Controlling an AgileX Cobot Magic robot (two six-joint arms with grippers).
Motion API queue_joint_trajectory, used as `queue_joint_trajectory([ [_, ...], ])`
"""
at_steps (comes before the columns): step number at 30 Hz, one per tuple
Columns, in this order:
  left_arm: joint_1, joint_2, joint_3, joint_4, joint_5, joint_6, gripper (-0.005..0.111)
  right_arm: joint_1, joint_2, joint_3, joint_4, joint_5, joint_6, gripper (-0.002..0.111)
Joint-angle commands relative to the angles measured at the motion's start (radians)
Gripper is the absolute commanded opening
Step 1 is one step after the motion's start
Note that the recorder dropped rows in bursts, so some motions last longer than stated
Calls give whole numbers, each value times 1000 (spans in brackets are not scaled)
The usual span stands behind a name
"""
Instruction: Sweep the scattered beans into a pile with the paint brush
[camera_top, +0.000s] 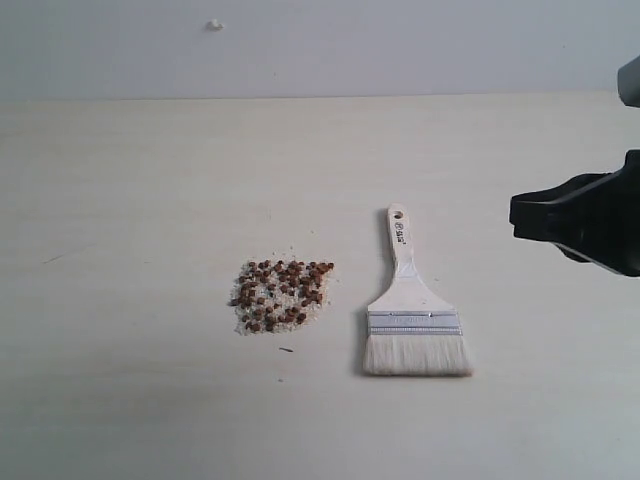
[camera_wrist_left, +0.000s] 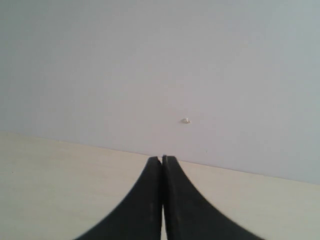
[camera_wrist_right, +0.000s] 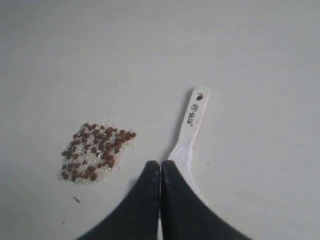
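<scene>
Lying flat on the table (camera_top: 150, 200), the paint brush (camera_top: 412, 300) sits just right of the pile (camera_top: 283, 296) of beans (camera_top: 262, 300), apart from it. Right gripper (camera_wrist_right: 160, 164): jaws pressed together, empty, above the table, right of the brush. Left gripper (camera_wrist_left: 162, 158): jaws together, empty, facing the wall (camera_wrist_left: 150, 60).

In the right wrist view my right hand (camera_wrist_right: 160, 164) hides the ferrule and bristles of the paint brush (camera_wrist_right: 193, 117). Only the handle shows, its print too small to read. The exterior view's edge cuts that hand off. Of my left hand (camera_wrist_left: 162, 159) only the fingertips show. A pale speck (camera_wrist_left: 186, 120) on the wall and a dark fleck (camera_top: 287, 350) near the beans (camera_top: 283, 296) are too small to tell.
</scene>
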Motion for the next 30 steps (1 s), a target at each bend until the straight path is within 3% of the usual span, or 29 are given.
queue_joint_trajectory([
  [1,-5,1,2,0,3,-1,0,-5,-6,6,-9,-27,-8,0],
  [13,-5,1,2,0,3,-1,0,-5,-16,6,-61,-50,-8,0],
  [19,-5,1,2,0,3,-1,0,-5,-167,21,-176,-79,-57,0],
  [30,-5,1,2,0,3,-1,0,-10,-621,369,-141,-361,-55,0],
])
